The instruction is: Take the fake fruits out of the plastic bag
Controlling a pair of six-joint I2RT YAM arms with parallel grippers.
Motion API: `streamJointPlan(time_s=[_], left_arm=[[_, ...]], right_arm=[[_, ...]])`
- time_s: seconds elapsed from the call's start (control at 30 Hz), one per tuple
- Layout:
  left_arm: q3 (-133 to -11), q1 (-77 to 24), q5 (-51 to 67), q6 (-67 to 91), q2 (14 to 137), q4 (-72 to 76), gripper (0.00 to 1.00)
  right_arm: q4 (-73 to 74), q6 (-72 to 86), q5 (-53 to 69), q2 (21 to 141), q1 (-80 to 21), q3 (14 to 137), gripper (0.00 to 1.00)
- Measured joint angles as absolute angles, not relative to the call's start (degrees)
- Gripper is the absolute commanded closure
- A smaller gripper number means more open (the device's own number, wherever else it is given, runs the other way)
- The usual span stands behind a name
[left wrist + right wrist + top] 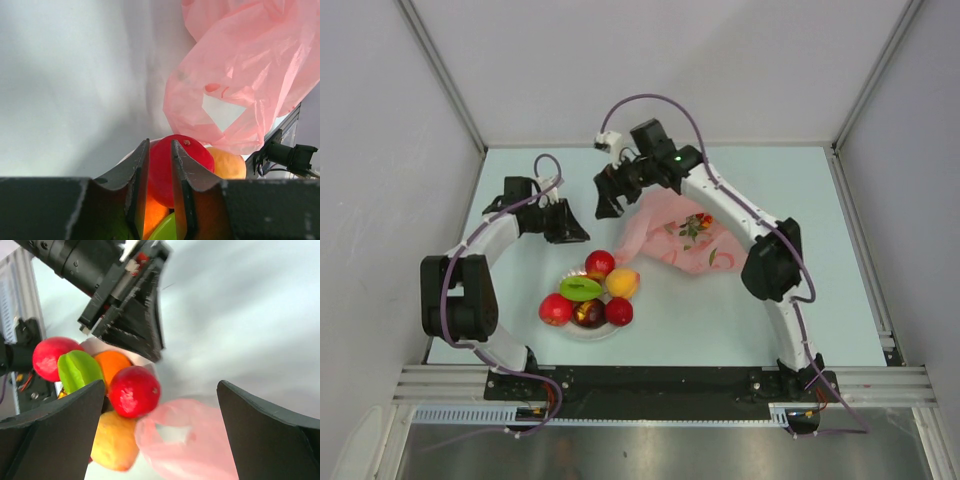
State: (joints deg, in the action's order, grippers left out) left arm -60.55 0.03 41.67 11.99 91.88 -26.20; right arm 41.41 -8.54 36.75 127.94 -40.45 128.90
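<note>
Fake fruits [588, 297] piled on plate [570, 329], left gripper [567, 232] seemingly near-closed, right gripper [610, 203] spread.

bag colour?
Translucent pink plastic bag, small red-green prints; best in left wrist view.

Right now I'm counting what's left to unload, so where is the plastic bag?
In the top view the plastic bag lies right of centre on the table, just beyond the white plate of fruits, under the right arm.
</note>
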Motion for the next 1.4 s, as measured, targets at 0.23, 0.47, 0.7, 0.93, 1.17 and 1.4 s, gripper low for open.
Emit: streamJointPlan(time_s=[0.23, 0.47, 0.7, 0.93, 1.17, 1.4], left_arm=[[-62.2, 2.9, 41.5, 12.0, 91.3, -26.4, 0.6], [-67.9, 6.2, 41.8, 12.2, 88.0, -25.9, 0.5], [-68.4, 7.6, 41.7, 12.0, 84.2, -26.5, 0.46], [-67.5, 7.6, 41.1, 12.0, 80.4, -27.2, 0.45], [-67.0, 7.6, 41.1, 12.0, 79.4, -27.3, 0.45], [-65.3, 7.6, 41.1, 12.0, 79.1, -27.3, 0.45]], right_arm=[[41.8, -11.1, 26.2, 109.6, -30.8, 110.0, 0.26], [43.0, -15.9, 13.0, 101.8, -25.4, 94.8, 0.41], [41.6, -18.1, 6.9, 107.0, -25.5, 91.9, 0.37], [38.8, -18.6, 3.3, 118.3, -23.2, 95.5, 0.3], [37.6, -19.7, 2.0, 123.0, -22.2, 98.1, 0.36], [37.3, -21.7, 3.6, 125.7, -22.2, 99.3, 0.64]])
